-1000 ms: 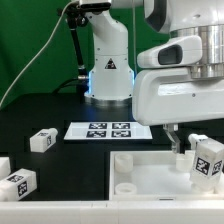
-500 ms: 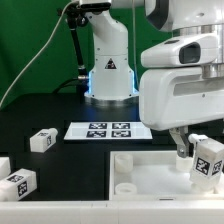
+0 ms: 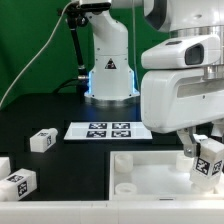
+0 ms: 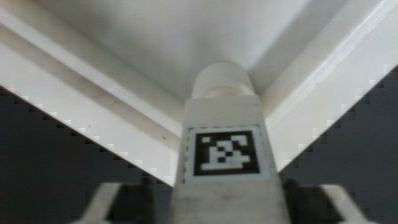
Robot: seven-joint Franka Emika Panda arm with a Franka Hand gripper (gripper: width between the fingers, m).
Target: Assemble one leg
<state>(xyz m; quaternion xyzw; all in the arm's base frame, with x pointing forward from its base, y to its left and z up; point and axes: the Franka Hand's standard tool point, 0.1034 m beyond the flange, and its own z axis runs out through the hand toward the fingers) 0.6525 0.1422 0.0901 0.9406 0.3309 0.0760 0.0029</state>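
My gripper (image 3: 203,160) is closing on a leg (image 3: 210,157), a small white post with a black-and-white tag, which stands in the near right corner of the large white tray-like part (image 3: 150,170). In the wrist view the leg (image 4: 226,140) points at the tray's corner (image 4: 214,40) with its rounded end close to it, and my fingers (image 4: 128,203) are closing in on both its sides. Three more legs lie on the black table at the exterior view's left: one (image 3: 41,140) further back, one (image 3: 17,184) near the front, one (image 3: 3,165) cut by the edge.
The marker board (image 3: 105,130) lies flat behind the tray. The arm's white base (image 3: 108,65) stands at the back with a black cable beside it. A green backdrop closes the rear.
My gripper has turned and started closing on the leg in the tray's corner. The other legs have not moved.
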